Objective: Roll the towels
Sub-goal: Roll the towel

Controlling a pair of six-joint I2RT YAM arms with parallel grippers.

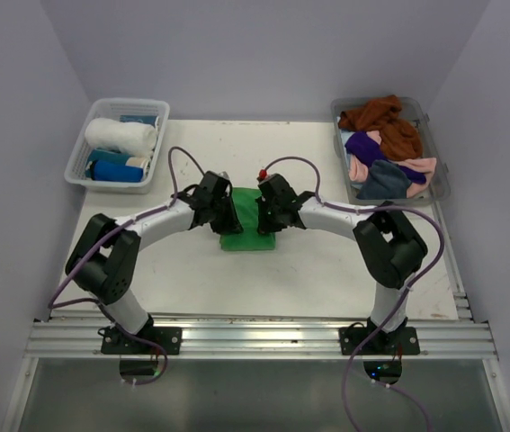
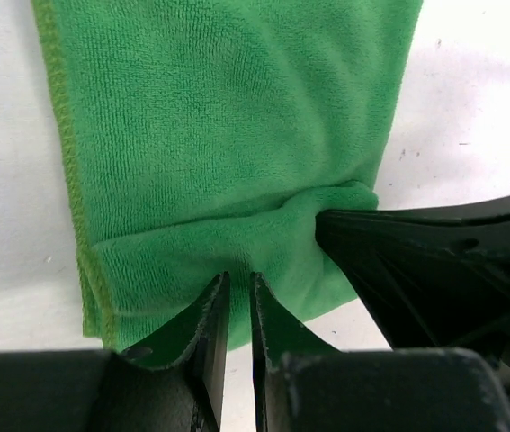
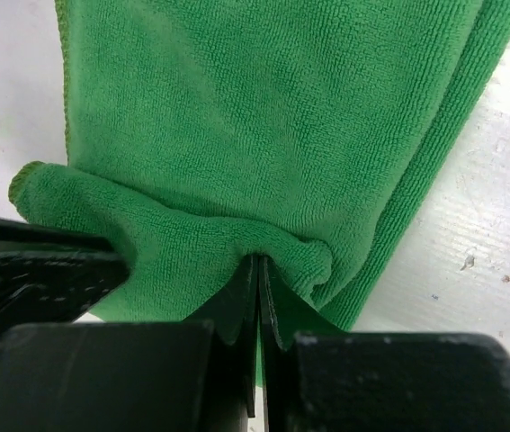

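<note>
Between the two pincers, on the desk [image 1: 326, 270], lies the green towel [image 2: 228, 126], stretching flat ahead of their tips. The right pincer [image 3: 256, 268] is clamped tight on a bunched fold of its near edge. Just beside it, the left pincer [image 2: 237, 286] is narrowed to a slit over the same turned-up edge; whether cloth sits inside cannot be told.
</note>
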